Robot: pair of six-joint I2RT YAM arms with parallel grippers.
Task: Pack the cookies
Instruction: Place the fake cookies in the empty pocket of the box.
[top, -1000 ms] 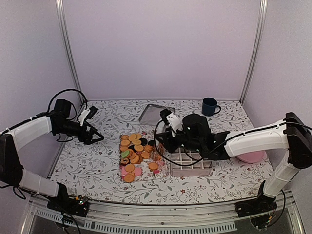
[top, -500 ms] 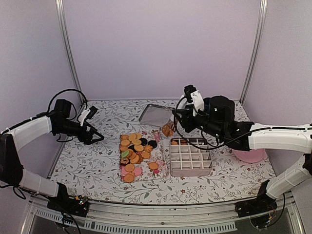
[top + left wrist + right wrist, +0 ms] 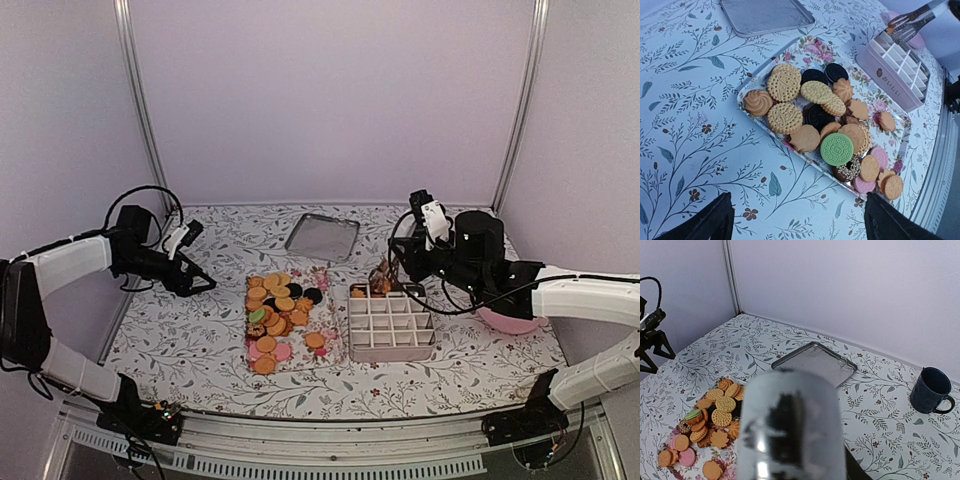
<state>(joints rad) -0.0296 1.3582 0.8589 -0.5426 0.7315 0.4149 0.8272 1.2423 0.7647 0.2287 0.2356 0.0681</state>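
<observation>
One green among the cookies (image 3: 785, 118); left tool (image 3: 797, 200) spread, right tool (image 3: 389, 272) tight on some.

A desk (image 3: 190, 345) with a white cover printed with leafy sprigs and small flowers fills the lower half of the overhead view. Plain pale lilac walls (image 3: 330, 100) close it in at the back and sides, with slim metal posts (image 3: 135, 110) in the back corners. The light is soft and even.

Golden, black, pink, green cookies (image 3: 817, 92); rose-patterned tray (image 3: 811, 46); navy mug (image 3: 931, 390); leaf-print table (image 3: 690, 125).
</observation>
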